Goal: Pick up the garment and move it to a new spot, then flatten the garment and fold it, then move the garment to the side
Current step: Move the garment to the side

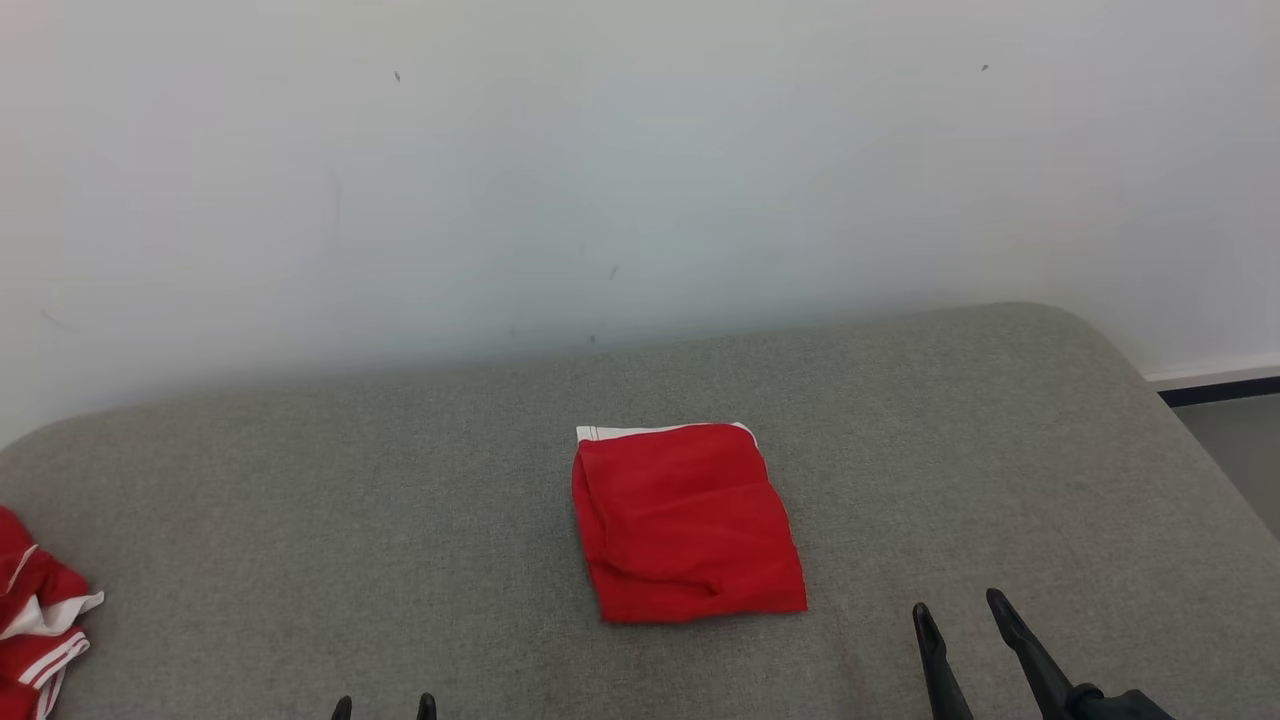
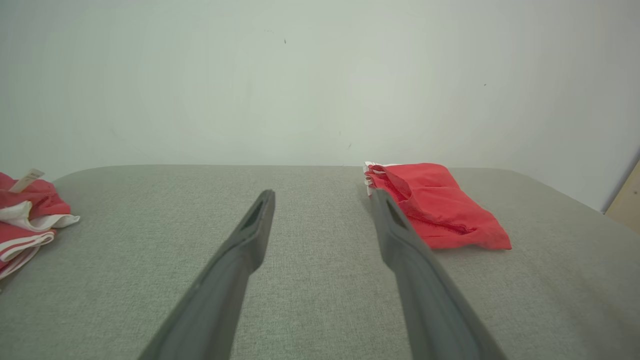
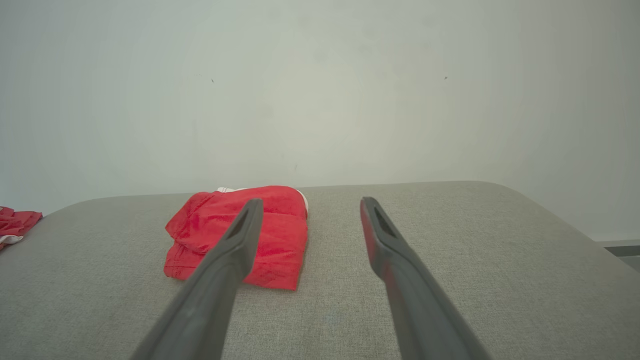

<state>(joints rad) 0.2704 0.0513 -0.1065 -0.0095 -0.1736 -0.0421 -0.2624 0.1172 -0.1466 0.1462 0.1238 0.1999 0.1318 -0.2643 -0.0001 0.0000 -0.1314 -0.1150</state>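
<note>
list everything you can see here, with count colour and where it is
folded garment: one, red with a white edge at the back, middle of the surface
crumpled garment: one, red with white trim, far left edge of the surface
surface: one, grey fabric, rounded corners, under both garments
wall: one, white, behind the surface
baseboard: one, dark strip, foot of the wall at far right
left gripper: one, dark, open, near edge left of the folded garment, holding nothing
right gripper: one, dark, open, near edge right of the folded garment, holding nothing
</note>
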